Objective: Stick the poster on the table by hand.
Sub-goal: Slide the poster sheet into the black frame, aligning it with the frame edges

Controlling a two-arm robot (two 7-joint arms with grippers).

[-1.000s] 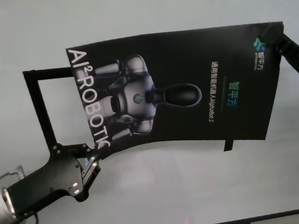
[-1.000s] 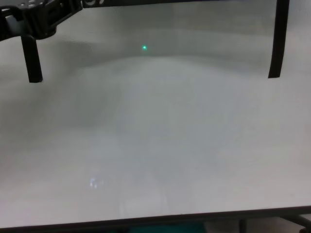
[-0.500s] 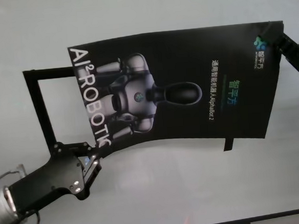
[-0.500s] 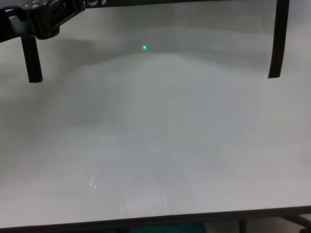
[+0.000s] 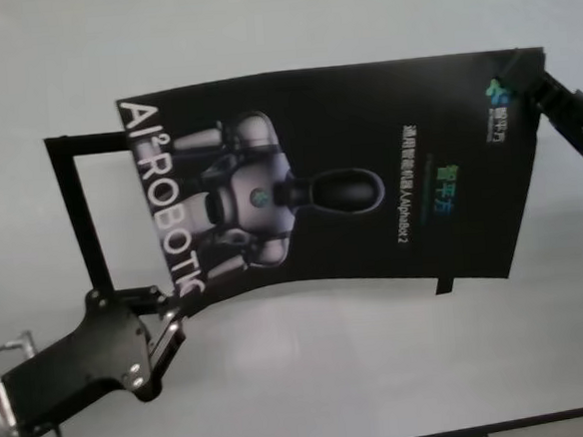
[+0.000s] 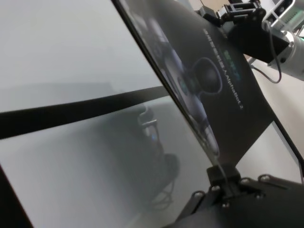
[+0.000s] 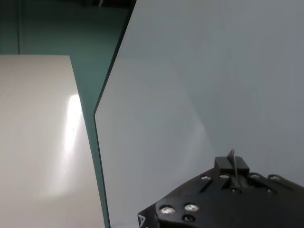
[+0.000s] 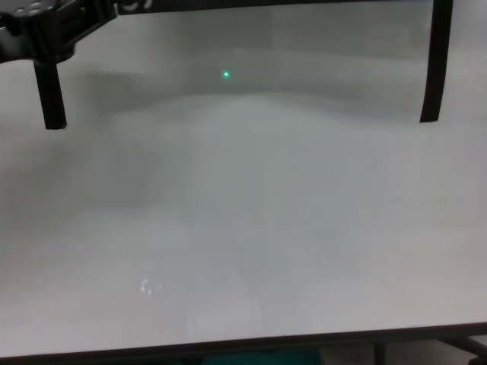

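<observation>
Above white table, both grippers clamp poster lettered "AI²ROBOTICS", "AlphaBot 2".

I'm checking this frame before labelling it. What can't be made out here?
- Black frame: its far and right sides lie hidden under the poster in the head view.
- Right gripper: arm cut off by the head view's right edge.
- Left gripper: chest view cuts it off at the top.
- Poster's small print: too small to read.

Glossy black paper poster above a smooth matt white table.
</observation>
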